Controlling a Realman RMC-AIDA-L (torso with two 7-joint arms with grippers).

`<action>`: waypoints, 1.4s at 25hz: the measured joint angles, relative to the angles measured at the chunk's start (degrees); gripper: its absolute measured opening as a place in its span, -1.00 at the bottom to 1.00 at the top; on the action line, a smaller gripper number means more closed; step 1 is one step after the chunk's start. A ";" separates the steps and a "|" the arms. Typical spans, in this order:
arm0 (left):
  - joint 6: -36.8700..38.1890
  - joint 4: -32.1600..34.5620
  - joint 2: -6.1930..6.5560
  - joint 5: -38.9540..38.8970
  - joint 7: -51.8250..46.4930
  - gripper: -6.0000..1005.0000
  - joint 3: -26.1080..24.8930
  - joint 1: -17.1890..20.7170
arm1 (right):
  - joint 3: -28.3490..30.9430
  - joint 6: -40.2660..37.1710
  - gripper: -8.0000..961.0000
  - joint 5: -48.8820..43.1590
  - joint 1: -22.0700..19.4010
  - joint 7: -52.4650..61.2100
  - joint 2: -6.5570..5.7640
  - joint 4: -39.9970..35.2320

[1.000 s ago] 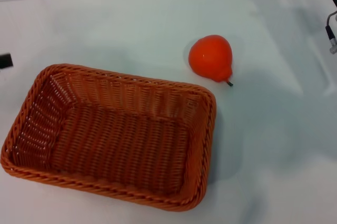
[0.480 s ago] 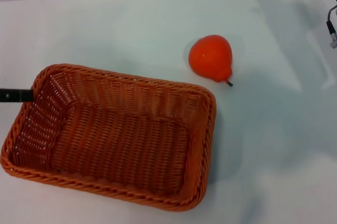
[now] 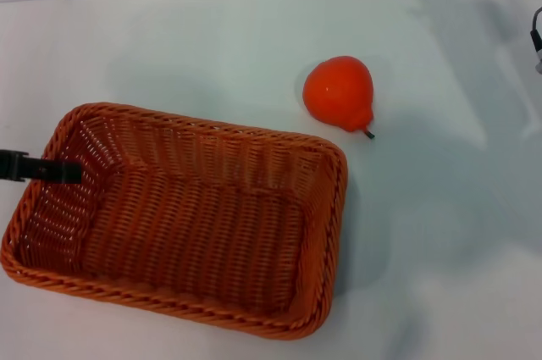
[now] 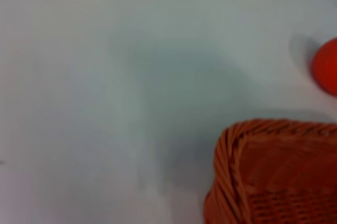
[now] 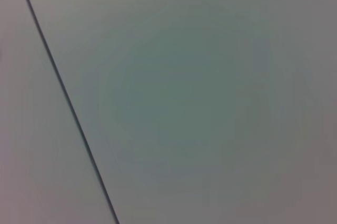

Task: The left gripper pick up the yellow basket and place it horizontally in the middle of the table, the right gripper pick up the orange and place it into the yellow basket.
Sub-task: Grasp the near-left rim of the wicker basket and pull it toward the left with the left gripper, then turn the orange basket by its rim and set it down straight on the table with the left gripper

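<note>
The table (image 3: 212,47) is a plain white top bounded at its far edge by a pale wall with dark vertical seams. One yellow basket (image 3: 182,292) and one orange (image 3: 339,92) are on it; no further loose items are visible.

The left gripper (image 3: 59,172) shows in the head view as a single slim black finger entering from the left edge. Its tip crosses the basket's left short rim and lies over the inner left wall. Only this one finger is visible, so whether the jaws are spread or closed cannot be determined.

Relative to that fingertip, the basket extends away to the right and toward the near edge of the table. The orange lies well apart from the fingertip, beyond the basket's far right corner, near the rim but not touching it, with its dark stem pointing toward the basket corner.

The right gripper itself is not visible; only cabling of the right arm (image 3: 536,34) shows at the upper right edge.

Change from the earlier frames: the finger was outside the rim half a second ago and has advanced over it. The basket and the orange have not moved.
</note>
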 joint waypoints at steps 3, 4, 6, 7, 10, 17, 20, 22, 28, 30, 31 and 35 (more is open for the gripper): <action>-0.71 0.01 -0.58 2.51 -0.22 0.79 1.15 -0.63 | 0.43 0.01 -0.03 0.00 -0.01 -0.59 -0.02 0.00; -1.08 0.02 -0.78 3.51 -0.36 0.79 1.38 -0.94 | 0.44 0.02 -0.03 0.00 -0.01 -0.72 0.00 0.00; -1.51 0.03 -1.12 4.83 -0.56 0.78 1.67 -1.42 | 0.45 0.06 -0.03 0.00 -0.02 -0.82 0.03 0.00; -1.64 -0.03 -1.34 5.65 -0.71 0.78 1.91 -1.81 | 0.48 0.07 -0.03 0.00 -0.03 -0.88 0.04 0.00; -1.92 -0.40 -1.40 6.63 -1.15 0.77 3.20 -2.02 | 0.91 0.09 -0.03 0.00 -0.17 -1.27 0.06 0.01; -2.65 -0.45 -1.37 6.79 -2.22 0.30 3.21 -2.12 | 1.05 0.10 -0.03 0.00 -0.32 -1.32 0.10 0.04; -2.95 -0.42 -1.35 6.89 -2.81 0.02 3.22 -2.15 | 1.08 0.16 -0.03 0.00 -0.39 -1.34 0.12 0.04; -2.94 -0.42 -1.36 7.02 -2.98 -0.16 3.31 -2.16 | 1.31 0.21 -0.03 0.00 -0.43 -1.34 0.13 0.04; -2.42 0.16 -1.47 5.84 -3.96 -0.44 3.19 -2.15 | 1.84 0.57 -0.03 0.00 -0.67 -1.34 0.13 0.04; -2.30 0.50 -1.48 4.95 -4.28 -0.53 3.16 -2.05 | 1.84 0.60 -0.03 0.00 -0.70 -1.34 0.13 0.04; -2.14 0.69 -1.47 4.14 -4.46 -0.57 3.05 -1.93 | 1.84 0.60 -0.03 0.00 -0.70 -1.34 0.13 0.04; -1.63 0.75 -1.42 1.01 -4.79 -0.67 -0.73 -1.94 | 1.84 0.61 -0.03 0.00 -0.70 -1.34 0.17 0.05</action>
